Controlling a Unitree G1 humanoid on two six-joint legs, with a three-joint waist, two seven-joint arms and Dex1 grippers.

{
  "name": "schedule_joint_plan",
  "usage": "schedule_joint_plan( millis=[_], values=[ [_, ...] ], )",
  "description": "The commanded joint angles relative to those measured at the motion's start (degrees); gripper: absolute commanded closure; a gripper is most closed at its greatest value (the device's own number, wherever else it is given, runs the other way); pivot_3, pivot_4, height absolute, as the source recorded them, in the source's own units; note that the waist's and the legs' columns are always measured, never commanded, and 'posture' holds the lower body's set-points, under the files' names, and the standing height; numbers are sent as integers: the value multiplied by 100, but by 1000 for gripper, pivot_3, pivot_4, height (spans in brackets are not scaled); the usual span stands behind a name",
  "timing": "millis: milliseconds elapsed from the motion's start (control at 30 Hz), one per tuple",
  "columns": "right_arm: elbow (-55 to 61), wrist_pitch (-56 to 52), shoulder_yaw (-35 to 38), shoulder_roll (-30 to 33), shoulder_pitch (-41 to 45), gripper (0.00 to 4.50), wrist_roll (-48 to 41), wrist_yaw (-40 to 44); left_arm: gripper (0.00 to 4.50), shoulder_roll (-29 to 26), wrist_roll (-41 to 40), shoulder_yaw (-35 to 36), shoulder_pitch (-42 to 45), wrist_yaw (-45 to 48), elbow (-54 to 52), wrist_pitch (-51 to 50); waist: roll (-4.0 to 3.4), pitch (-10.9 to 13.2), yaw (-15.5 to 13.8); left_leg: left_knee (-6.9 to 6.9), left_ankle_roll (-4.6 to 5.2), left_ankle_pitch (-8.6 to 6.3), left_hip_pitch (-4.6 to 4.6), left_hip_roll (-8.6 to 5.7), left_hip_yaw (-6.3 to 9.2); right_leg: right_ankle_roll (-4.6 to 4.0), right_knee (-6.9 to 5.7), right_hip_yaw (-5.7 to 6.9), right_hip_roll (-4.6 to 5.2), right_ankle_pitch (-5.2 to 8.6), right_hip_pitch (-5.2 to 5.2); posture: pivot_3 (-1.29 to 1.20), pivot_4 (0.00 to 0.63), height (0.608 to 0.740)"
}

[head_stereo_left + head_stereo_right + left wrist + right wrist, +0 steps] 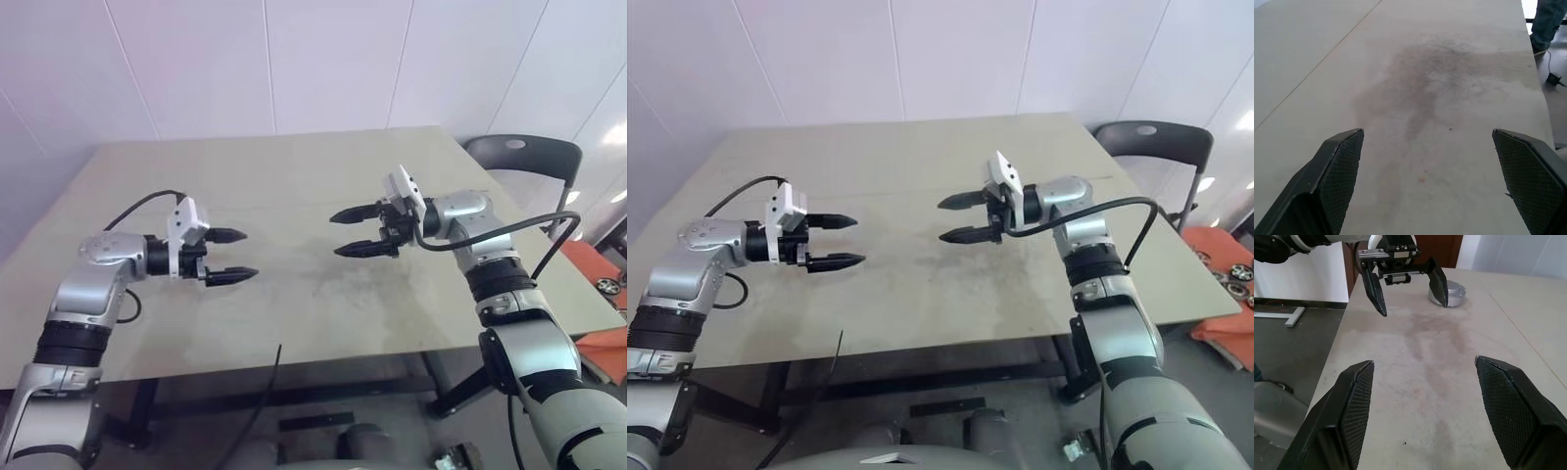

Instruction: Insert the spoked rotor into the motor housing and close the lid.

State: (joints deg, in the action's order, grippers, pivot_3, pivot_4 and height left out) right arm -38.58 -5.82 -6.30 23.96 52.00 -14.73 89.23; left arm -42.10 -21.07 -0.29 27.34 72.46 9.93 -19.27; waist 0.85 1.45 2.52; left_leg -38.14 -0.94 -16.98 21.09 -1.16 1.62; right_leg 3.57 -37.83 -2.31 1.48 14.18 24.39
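fingers [227, 235] of the left gripper [250, 255] stand spread, grasping nothing; those of the right gripper [334, 235] are likewise apart and empty. the two face each other tip to tip, well apart, above the stained table [294, 166]. beyond the left gripper a squat silvery round object [1452, 291] sits on the tabletop; whether it is the motor housing cannot be told.

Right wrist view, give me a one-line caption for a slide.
Right gripper open over the stained table, facing the open left gripper across it.
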Motion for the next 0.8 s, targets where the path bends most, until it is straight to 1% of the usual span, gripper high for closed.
schedule_joint_plan(
  millis=[33, 133, 433, 800],
  values=[
    [4, 57, 89, -45, 286, 1042, -66, -10, 20, -85, -116, 197, -25, -46, -279, 4, 0, 0, -1, 0, 0, 0, 0, 0, 0, 0, 0, 0, 0, 0, 0, 0, 0, 740],
    [-152, 48, 103, -107, 417, 1042, -32, -103, 20, -119, -145, 242, -149, -97, -386, -21, -1, 0, 2, 0, 0, 0, 0, 0, 0, 0, 0, 0, 0, 0, 0, 0, 0, 740],
    [-346, 150, -39, -155, 507, 1042, 93, 70, 20, -134, -189, 381, -334, -287, -545, -26, -1, 0, 0, 0, 0, 0, 0, 0, 0, 0, 0, 0, 1, 0, 0, 0, 0, 740],
    [-563, 269, 69, -243, 508, 1042, 177, 15, 20, -88, -230, 431, -576, -527, -713, -7, -1, 0, 1, 0, -1, 0, 0, 0, 0, 0, 0, 0, 1, 0, 0, 0, 0, 740]
  ],
)
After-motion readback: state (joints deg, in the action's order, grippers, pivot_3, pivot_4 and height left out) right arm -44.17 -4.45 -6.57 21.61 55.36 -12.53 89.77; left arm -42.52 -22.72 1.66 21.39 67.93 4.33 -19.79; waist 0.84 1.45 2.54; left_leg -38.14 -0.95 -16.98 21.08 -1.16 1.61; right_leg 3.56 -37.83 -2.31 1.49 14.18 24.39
